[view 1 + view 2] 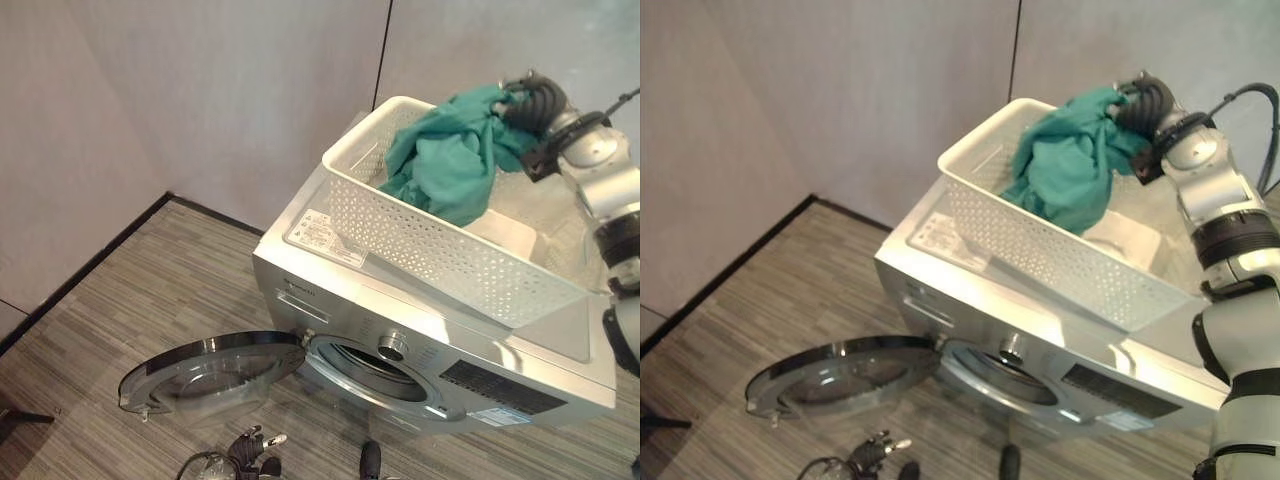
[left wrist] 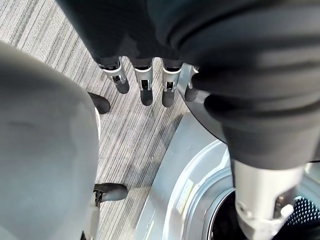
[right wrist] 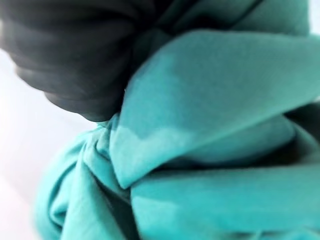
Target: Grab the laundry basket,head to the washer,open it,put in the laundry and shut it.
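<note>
- We're looking down at the washer, silver, standing on the striped floor by the grey wall.
- Its round door is swung wide open to the left, standing upright above the floor, and the dark drum opening shows beside the knob.
- On top of the washer sits the white perforated basket, set a little askew across the lid.
- A teal cloth is bunched up and lifted, its upper part above the basket's far rim, its lower folds hanging down inside.
- Our right hand is up at the top of that cloth, dark cover showing, and the cloth is gathered tight against it; in the right wrist view teal folds crowd right up to the cover, so we've got the cloth in our grip.
- A paler item lies on the basket's bottom, under the cloth.
- Our left hand hangs low in front of the washer, fingers straight and relaxed, holding nothing, over the floor.
</note>
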Available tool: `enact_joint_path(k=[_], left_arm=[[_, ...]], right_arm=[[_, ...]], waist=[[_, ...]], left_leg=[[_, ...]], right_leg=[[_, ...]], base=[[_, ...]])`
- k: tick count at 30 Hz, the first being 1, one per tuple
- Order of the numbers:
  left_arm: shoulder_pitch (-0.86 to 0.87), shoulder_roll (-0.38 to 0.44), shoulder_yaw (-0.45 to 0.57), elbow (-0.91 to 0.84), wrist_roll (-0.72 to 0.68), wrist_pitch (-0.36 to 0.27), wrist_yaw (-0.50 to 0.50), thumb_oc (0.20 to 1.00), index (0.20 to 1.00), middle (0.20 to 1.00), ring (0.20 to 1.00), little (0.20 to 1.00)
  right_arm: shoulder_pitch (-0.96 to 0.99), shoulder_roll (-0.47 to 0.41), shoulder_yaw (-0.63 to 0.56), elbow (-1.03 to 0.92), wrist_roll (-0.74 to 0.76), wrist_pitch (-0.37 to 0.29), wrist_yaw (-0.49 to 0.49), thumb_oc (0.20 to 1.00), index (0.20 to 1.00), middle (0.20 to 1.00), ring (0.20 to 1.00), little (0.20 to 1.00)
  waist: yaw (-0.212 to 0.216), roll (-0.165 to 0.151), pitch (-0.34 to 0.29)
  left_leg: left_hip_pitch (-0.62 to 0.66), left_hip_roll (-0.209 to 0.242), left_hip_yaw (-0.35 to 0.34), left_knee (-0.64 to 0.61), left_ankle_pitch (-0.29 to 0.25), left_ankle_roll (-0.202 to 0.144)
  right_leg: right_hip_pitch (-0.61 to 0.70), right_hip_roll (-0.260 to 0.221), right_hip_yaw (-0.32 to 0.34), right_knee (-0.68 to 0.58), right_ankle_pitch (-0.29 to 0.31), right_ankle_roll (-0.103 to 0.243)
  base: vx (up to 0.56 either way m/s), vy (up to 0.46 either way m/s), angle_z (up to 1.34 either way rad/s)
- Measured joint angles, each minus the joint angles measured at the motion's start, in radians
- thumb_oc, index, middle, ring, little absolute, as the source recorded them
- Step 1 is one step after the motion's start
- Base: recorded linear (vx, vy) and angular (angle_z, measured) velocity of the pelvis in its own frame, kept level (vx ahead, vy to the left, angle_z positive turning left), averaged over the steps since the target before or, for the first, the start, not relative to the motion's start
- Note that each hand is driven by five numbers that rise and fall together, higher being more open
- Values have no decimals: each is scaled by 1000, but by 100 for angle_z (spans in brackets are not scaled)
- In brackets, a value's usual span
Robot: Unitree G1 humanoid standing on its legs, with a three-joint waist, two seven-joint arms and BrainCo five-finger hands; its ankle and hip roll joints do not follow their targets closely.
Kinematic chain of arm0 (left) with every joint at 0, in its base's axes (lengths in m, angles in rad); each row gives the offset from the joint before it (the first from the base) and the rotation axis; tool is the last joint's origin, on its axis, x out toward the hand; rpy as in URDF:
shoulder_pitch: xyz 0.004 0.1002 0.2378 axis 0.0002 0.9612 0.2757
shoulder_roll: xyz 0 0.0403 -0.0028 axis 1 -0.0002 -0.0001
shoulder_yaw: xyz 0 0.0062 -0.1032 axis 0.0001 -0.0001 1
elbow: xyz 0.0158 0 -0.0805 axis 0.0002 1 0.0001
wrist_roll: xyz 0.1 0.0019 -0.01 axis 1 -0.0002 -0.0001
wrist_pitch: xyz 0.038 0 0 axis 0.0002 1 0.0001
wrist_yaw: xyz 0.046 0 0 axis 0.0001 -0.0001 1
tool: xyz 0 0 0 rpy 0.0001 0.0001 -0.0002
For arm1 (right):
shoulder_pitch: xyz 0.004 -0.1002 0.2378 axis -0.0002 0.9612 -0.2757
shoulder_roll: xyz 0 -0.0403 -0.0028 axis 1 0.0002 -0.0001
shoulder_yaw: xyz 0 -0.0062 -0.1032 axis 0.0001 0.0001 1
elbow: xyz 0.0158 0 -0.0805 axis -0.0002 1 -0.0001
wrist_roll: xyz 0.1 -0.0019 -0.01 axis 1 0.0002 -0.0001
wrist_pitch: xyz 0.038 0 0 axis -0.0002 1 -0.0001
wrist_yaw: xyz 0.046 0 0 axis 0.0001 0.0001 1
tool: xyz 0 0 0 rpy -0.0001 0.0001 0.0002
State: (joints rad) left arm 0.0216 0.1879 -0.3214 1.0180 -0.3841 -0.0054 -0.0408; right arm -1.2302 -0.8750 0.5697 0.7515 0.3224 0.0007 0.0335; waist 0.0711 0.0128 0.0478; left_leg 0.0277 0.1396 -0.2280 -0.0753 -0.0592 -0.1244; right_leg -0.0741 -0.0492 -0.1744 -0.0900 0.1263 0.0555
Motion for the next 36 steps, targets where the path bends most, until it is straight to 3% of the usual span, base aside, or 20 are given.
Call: enact_joint_path(k=[11,20,36], left_arm=[[21,-3,20,-39,-10,-1,36,1000,1000,1000,1000,1000],[20,-4,25,-39,-9,-2,36,1000,1000,1000,1000,1000],[20,-7,24,-38,-9,-7,37,1000,1000,1000,1000,1000]], right_arm=[[78,1,-167,-335,35,-49,-142,200,200,200,200,200],[112,1,-174,-344,-5,-48,-142,200,200,200,200,200],[120,14,-145,-317,-3,-47,-134,200,200,200,200,200]], waist=[[-7,-1,-1],[-30,-1,-1],[-31,8,-21]], left_leg=[[21,-1,16,-4,0,1],[30,-4,24,-5,1,2],[45,-6,44,-7,0,4]], right_leg=[[10,-1,15,1,1,1],[11,-2,29,1,5,2],[20,-3,40,1,8,3]], base=[[-3,5,-3],[-8,5,-5],[-1,2,-2]])
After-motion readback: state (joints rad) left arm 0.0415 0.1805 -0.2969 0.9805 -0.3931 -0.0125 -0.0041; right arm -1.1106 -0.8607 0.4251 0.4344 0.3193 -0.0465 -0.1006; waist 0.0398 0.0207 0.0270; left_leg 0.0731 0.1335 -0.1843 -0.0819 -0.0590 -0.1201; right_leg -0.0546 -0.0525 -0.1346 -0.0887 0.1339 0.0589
